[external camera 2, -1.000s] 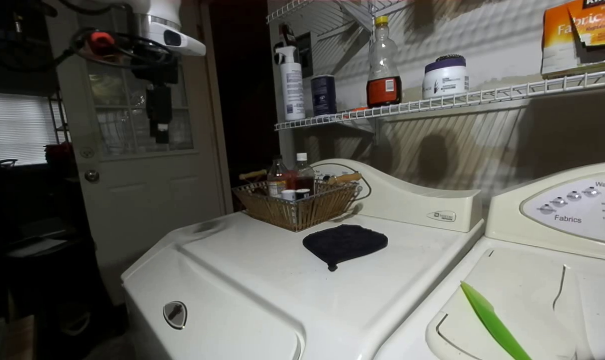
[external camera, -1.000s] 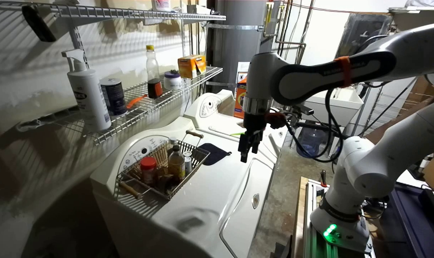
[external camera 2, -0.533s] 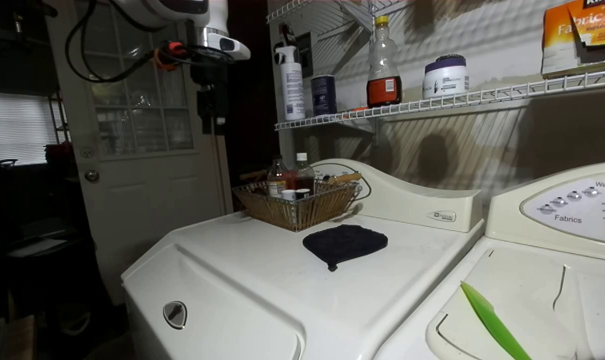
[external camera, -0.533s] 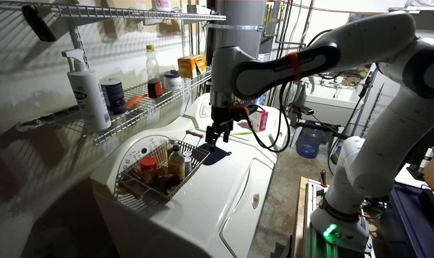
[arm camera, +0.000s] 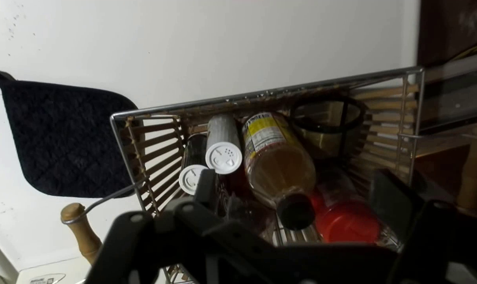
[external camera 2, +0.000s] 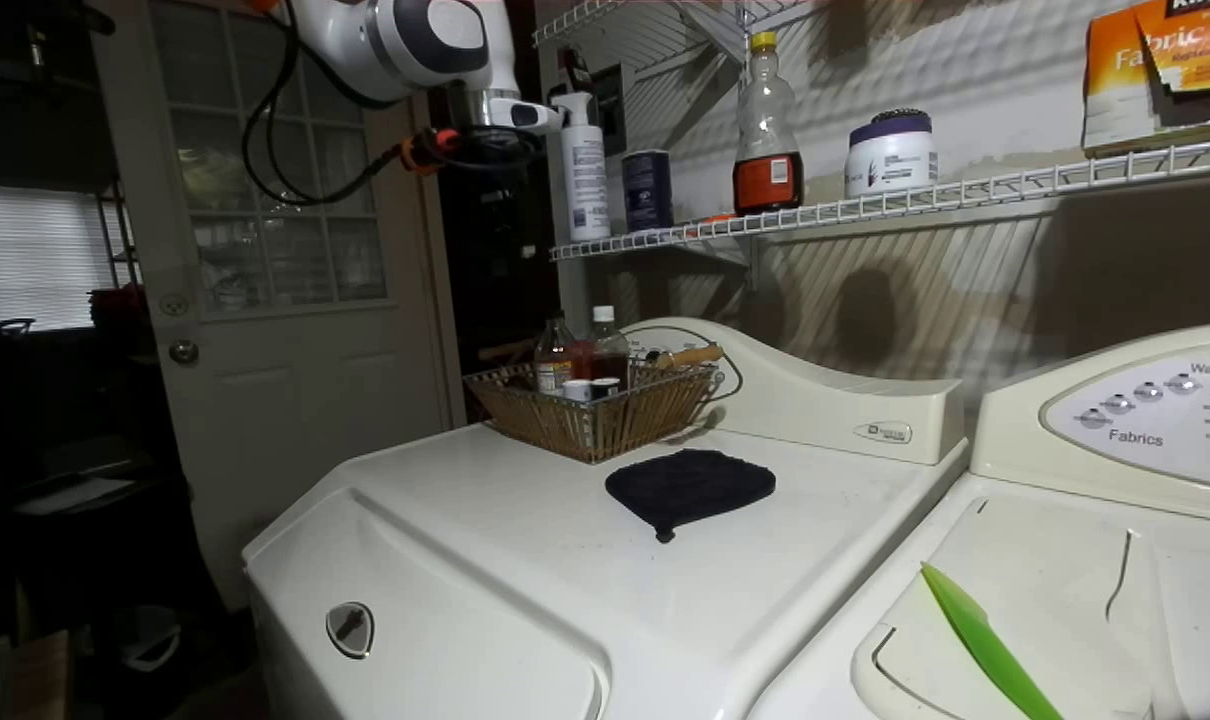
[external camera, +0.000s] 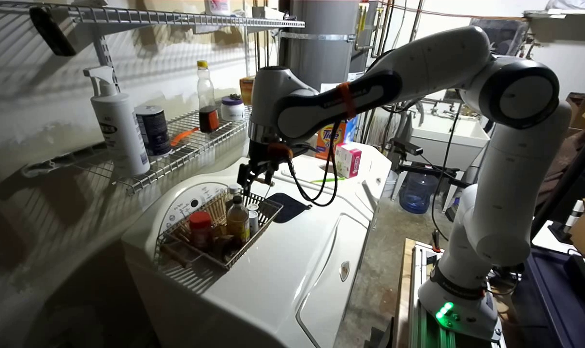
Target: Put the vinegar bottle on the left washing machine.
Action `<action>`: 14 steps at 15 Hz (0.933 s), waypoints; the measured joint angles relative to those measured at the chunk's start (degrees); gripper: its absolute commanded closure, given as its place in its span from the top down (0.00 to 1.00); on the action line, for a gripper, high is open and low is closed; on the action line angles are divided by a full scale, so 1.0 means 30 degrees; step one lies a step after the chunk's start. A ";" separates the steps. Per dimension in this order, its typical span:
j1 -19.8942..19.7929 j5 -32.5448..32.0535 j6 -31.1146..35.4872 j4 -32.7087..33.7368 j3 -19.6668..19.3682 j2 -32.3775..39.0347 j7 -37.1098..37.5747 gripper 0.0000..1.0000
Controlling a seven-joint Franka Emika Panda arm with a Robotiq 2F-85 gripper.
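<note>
The vinegar bottle (external camera: 238,224), with amber contents, a yellow label and a black cap, stands in the slatted basket (external camera 2: 540,425). It also shows in an exterior view (external camera 2: 553,362) and in the wrist view (arm camera: 282,169). The basket sits on the left washing machine (external camera 2: 525,540), which is white. My gripper (external camera: 256,182) is above the far end of the basket, higher than the bottle. In the wrist view my gripper (arm camera: 299,193) is wide open, with the bottle's cap seen between the fingers and nothing held. In an exterior view it is dark against a dark doorway.
Close round the bottle are a red-lidded jar (arm camera: 349,223), two white-topped shakers (arm camera: 224,157), a dark-rimmed mesh filter (arm camera: 327,118) and a white-capped bottle (external camera 2: 605,345). Wooden handles (arm camera: 82,232) stick up. A black pot holder (external camera 2: 690,485) lies beside the basket. A wire shelf (external camera 2: 865,208) hangs above.
The arm has swung from over the machine's front toward the wall, and the gripper now stands over the basket's far end. The bottle, basket and other objects have not moved.
</note>
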 measured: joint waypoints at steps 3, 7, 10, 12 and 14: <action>0.0415 -0.0568 0.0998 0.0751 -0.0228 0.1217 0.0833 1.00; 0.1195 -0.1933 0.2273 0.1072 -0.0708 0.2226 0.2281 1.00; 0.1631 -0.2607 0.3093 0.1223 -0.1139 0.2736 0.3091 0.82; 0.1862 -0.3046 0.3594 0.1255 -0.1406 0.2990 0.3557 0.71; 0.2070 -0.3531 0.3945 0.1326 -0.1684 0.3223 0.4007 0.57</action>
